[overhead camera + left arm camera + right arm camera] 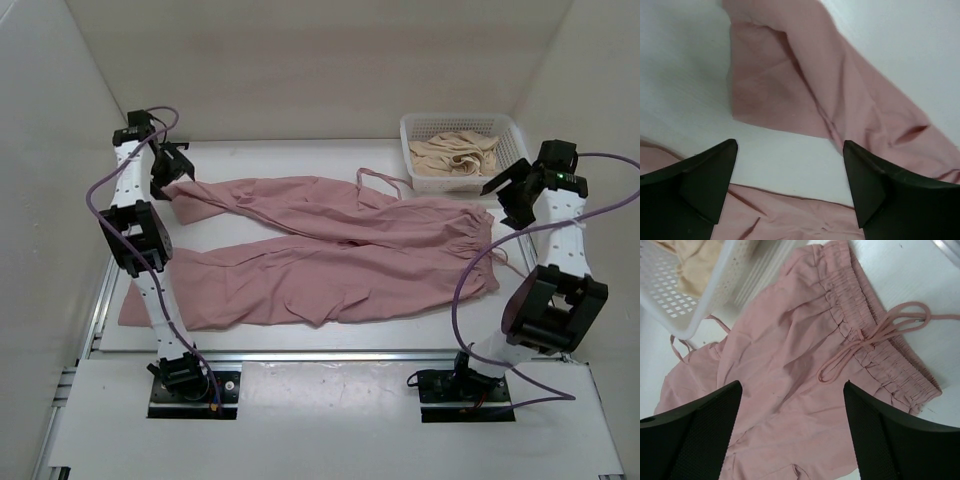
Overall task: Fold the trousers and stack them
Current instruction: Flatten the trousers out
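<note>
The dusty-pink trousers (330,250) lie spread flat across the table, with the gathered waistband (875,347) at the right and both legs running left. The drawstring (875,335) lies looped over the waistband. My left gripper (172,168) hovers open above the far leg's cuff (775,90), and the near leg (790,217) shows below its fingers. In the left wrist view the left gripper (790,144) holds nothing. My right gripper (505,195) hangs open over the waist end; in the right wrist view the right gripper (792,385) has only cloth beneath it.
A white perforated basket (415,135) with crumpled beige cloth (455,155) stands at the back right, close to the waistband; its wall shows as the basket (715,285) in the right wrist view. White walls enclose the table on three sides.
</note>
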Tool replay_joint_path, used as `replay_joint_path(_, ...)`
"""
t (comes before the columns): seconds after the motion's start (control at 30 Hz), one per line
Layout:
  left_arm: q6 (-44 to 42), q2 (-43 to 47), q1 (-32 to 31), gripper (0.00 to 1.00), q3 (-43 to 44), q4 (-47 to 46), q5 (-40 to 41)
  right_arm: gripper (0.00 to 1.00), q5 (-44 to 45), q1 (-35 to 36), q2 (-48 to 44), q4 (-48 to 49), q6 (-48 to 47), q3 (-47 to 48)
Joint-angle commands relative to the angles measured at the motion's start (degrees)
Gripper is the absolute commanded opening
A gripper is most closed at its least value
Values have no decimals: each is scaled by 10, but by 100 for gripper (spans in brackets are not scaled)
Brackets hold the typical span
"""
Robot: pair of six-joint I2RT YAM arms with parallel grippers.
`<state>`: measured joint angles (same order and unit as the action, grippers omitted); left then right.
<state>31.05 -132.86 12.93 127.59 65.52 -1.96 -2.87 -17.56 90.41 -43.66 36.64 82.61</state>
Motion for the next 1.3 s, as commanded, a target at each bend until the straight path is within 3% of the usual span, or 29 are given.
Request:
replay_joint_path(0.0,-20,104,-4,89,54,-26,0,85,16,10,-54,2,-23,-16)
replay_joint_path(0.07,-20,92,-4,68,59,-26,0,83,9,10,-66,2,-23,-42)
replay_joint_path(0.1,-20,86,-4,50,59,-26,0,81,3,10,-78,8,-23,-53)
replay_joint_path(0.13,-20,78,-4,21,59,-26,7,80,-3,10,-84,13,-23,-64)
replay_joint_path(0.17,-14,60,-4,11,59,-26,13,80,-18,10,-90,13,-23,-85)
replay_joint_path(0.23,-14,36,-4,11,75,-20,13,80,-28,16,-101,13,-29,-100)
replay_joint_path(0.27,-14,10,-4,17,84,-20,13,80,-28,17,-109,13,-29,-105)
replay_joint_path(0.33,-8,-18,-4,53,102,-7,8,80,-28,17,-117,13,-34,-119)
replay_joint_path(0.37,-8,-43,-4,78,124,-1,8,80,-28,17,-124,13,-39,-119)
replay_joint_path(0.4,-8,-53,-4,82,130,-1,8,80,-28,17,-130,7,-39,-125)
replay_joint_path(0.5,3,-75,-9,82,139,-12,13,80,-28,17,-135,-6,-50,-125)
replay_joint_path(0.6,9,-90,-9,76,139,-28,13,80,-28,17,-135,-6,-50,-125)
replay_joint_path(0.73,15,-119,-9,58,155,-29,13,80,-28,17,-135,-6,-55,-125)
replay_joint_path(0.83,21,-134,-9,36,168,-29,8,80,-28,17,-130,-6,-55,-125)
replay_joint_path(0.87,21,-134,-9,19,176,-29,3,80,-28,17,-130,-12,-55,-125)
replay_joint_path(0.9,21,-134,-9,10,182,-34,3,80,-22,17,-130,-12,-55,-118)
replay_joint_path(1.17,21,-41,-14,10,232,-45,-31,80,-22,17,-124,-12,-55,-106)
replay_joint_path(1.27,8,42,-14,10,174,-45,-31,80,-28,17,-124,-12,-55,-106)
